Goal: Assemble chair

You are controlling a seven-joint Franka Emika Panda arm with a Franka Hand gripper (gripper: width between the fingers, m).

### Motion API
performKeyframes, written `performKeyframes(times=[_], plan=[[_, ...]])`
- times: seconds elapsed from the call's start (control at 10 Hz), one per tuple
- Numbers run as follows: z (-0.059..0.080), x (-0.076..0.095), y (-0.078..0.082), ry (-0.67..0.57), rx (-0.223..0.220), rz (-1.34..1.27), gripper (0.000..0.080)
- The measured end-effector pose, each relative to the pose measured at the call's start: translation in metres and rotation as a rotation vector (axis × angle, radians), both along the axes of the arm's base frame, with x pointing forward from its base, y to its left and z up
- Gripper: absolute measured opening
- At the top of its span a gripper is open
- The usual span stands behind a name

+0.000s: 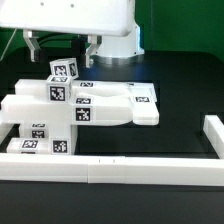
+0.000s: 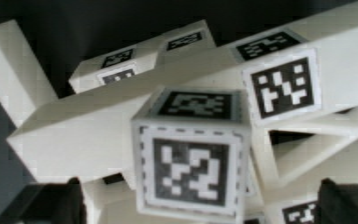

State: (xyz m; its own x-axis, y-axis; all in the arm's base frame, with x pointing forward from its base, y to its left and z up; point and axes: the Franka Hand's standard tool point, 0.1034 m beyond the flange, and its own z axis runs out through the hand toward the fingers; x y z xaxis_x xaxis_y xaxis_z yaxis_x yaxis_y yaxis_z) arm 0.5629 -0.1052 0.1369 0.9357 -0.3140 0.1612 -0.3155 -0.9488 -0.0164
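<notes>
The chair parts [image 1: 70, 112] form a cluster of white tagged blocks and panels at the exterior view's left. A tagged square block [image 1: 65, 71] stands up from the top of the cluster. In the wrist view this block [image 2: 194, 150] fills the middle, with slotted panels [image 2: 282, 70] behind it. My gripper [image 1: 60, 50] hangs just above the block, under the white robot housing. In the wrist view the gripper [image 2: 202, 205] is open. One dark finger [image 2: 55, 202] stands on each side of the block, both clear of it.
A flat white panel with tags [image 1: 140, 100] reaches from the cluster toward the exterior view's right. A long white border rail [image 1: 120, 168] runs along the front, and another [image 1: 213, 135] stands at the right. The table is black.
</notes>
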Motion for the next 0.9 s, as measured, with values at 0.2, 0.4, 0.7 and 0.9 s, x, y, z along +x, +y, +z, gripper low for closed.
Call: performKeyframes(times=[0.2, 0.4, 0.7, 0.9], plan=[[-0.003, -0.001, 0.0, 0.008, 0.0, 0.0, 0.0649], [-0.004, -0.01, 0.005, 0.165, 0.082, 0.001, 0.0649], [-0.008, -0.015, 0.004, 0.216, 0.106, 0.001, 0.0649], [-0.012, -0.013, 0.0, 0.192, 0.086, 0.001, 0.0649]])
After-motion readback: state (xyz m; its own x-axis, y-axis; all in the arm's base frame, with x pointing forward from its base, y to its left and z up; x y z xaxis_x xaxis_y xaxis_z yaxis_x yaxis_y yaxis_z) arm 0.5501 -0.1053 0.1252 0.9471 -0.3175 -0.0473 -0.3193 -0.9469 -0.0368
